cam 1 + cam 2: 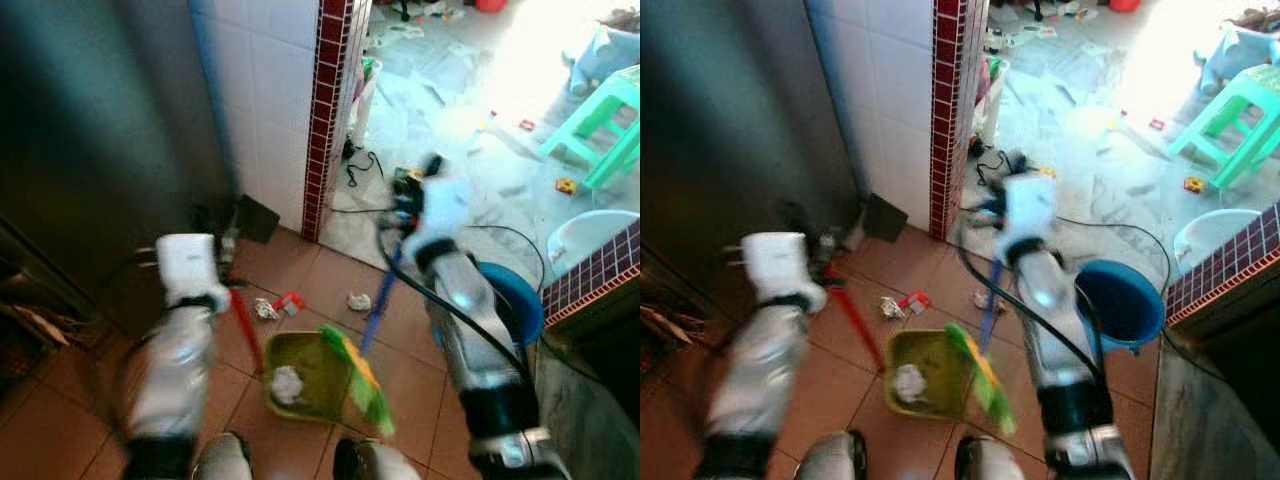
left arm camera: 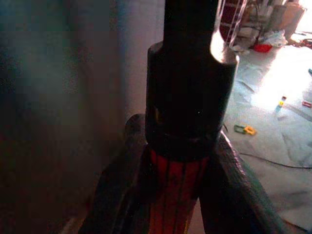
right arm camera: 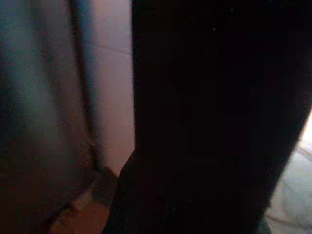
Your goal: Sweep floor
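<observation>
Terracotta floor tiles (image 1: 300,270) are giving way to pale marble flooring (image 1: 470,160) glaring in bright light, a white tiled wall (image 1: 265,90) with a dark red mosaic edge (image 1: 325,110) standing between, a green stool (image 1: 605,125) sitting beyond

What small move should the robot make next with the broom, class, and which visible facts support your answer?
Probably draw the broom, held by the right gripper, out toward the crumpled paper and pull it back into the green dustpan. One paper wad already lies in the pan, which the left gripper holds by its red handle, while scraps remain on the tiles.
</observation>
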